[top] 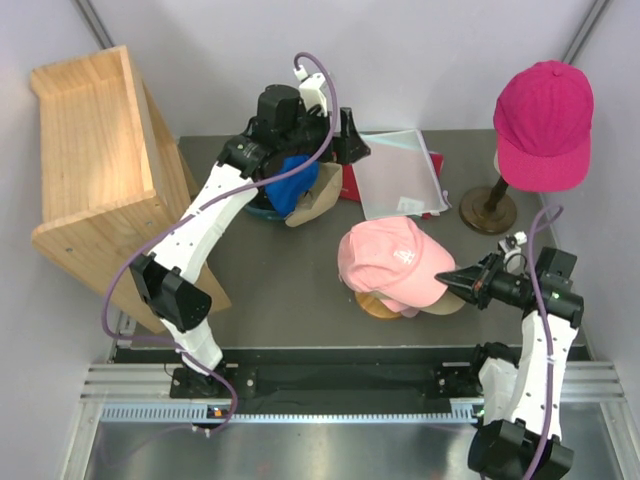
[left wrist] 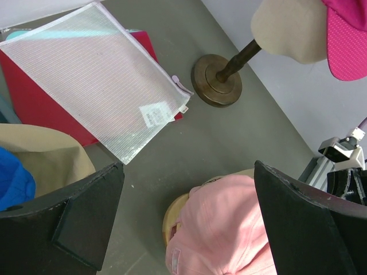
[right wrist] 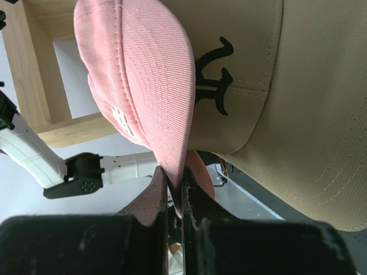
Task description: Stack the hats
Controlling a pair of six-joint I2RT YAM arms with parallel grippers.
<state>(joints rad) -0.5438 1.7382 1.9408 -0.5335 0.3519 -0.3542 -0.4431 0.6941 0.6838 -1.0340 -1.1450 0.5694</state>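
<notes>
A light pink cap [top: 388, 258] sits mid-table over a tan cap with a black logo [right wrist: 275, 86] and a round wooden knob [top: 372, 306]. My right gripper [top: 452, 278] is shut on the pink cap's brim [right wrist: 166, 114], which is pinched between its fingers [right wrist: 156, 192]. A bright blue cap [top: 290, 185] with tan fabric [top: 315, 203] beside it lies at the back under my left arm. My left gripper [top: 350, 150] is open and empty, above the table; its view shows the pink cap [left wrist: 223, 229] below. A magenta cap [top: 543, 120] sits on the cream mannequin head [left wrist: 287, 28]. I cannot make out the black and dark green caps.
A wooden shelf [top: 95, 150] stands at the back left. A mesh zip pouch [top: 400, 172] lies on a red folder [left wrist: 34, 103] at the back centre. The head's stand has a round brown base [top: 488, 210] at the right.
</notes>
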